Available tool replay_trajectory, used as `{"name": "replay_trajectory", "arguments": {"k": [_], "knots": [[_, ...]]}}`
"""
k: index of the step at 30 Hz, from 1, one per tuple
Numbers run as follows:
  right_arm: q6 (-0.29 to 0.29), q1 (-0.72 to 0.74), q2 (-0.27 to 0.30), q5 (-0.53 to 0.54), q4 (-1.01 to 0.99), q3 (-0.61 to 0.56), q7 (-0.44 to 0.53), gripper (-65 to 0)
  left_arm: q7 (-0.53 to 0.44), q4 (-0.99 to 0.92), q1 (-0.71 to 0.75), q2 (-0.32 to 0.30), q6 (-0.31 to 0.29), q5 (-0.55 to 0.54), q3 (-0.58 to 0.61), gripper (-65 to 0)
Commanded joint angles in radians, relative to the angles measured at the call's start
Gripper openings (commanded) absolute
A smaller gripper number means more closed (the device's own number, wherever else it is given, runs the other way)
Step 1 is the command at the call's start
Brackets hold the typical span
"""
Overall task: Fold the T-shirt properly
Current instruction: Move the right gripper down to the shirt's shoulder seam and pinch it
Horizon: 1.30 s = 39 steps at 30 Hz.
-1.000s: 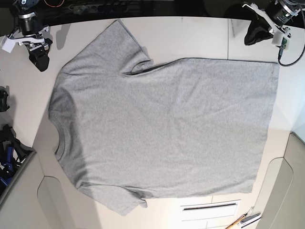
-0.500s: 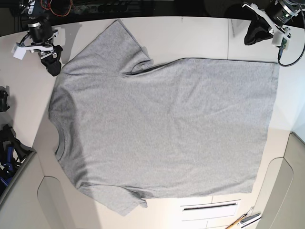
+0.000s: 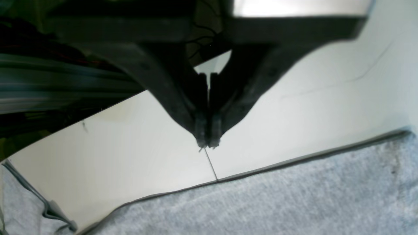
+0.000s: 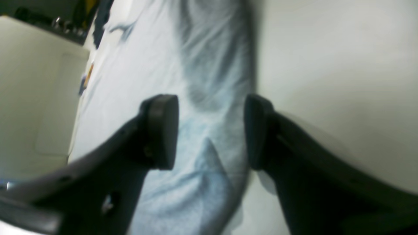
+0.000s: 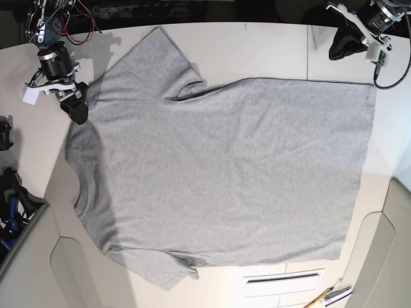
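Right black claw [image 4: 209,130] partly open, right above the shoulder edge of the big grey cotton T-shirt [image 5: 218,173] lying flat on the pale smooth table [image 5: 257,51]. Best to go down slowly and pinch only the edge. Left black claw [image 3: 208,143] pinched tight, holding nothing.

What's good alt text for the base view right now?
A grey T-shirt lies spread flat on a pale table, collar to the view's left, hem to the right. The right gripper, jaws open, sits at the shirt's upper-left shoulder edge. The left gripper, shut, is parked off the shirt near the upper-right corner.
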Motion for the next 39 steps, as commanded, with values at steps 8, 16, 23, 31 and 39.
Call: {"name": "replay_trajectory", "arguments": {"k": [8, 16, 23, 31, 39], "knots": [[-0.007, -0.006, -0.016, 0.055, -0.005, -0.034, -0.110, -32.9, -0.018, 0.012, 0.009, -0.011, -0.011, -0.014, -0.008, -65.0], [-0.007, -0.007, -0.069, 0.061, 0.042, -0.035, -0.154, -32.9, -0.018, 0.012, 0.008, -0.011, -0.011, -0.037, -0.008, -65.0], [-0.007, -0.022, -0.080, 0.060, 0.180, -0.023, -0.151, -33.1, -0.018, 0.012, 0.009, -0.011, -0.011, -0.043, -0.008, -65.0], [-0.053, -0.129, -0.116, -0.047, 0.600, 0.068, -0.139, -33.1, -0.003, 0.012, 0.008, -0.011, -0.011, -0.044, -0.008, -65.0], [-0.222, -0.190, -0.124, -0.167, 0.700, 0.138, -0.124, -33.0, 0.002, 0.012, 0.008, -0.012, -0.031, -0.044, -0.008, -65.0]]}}
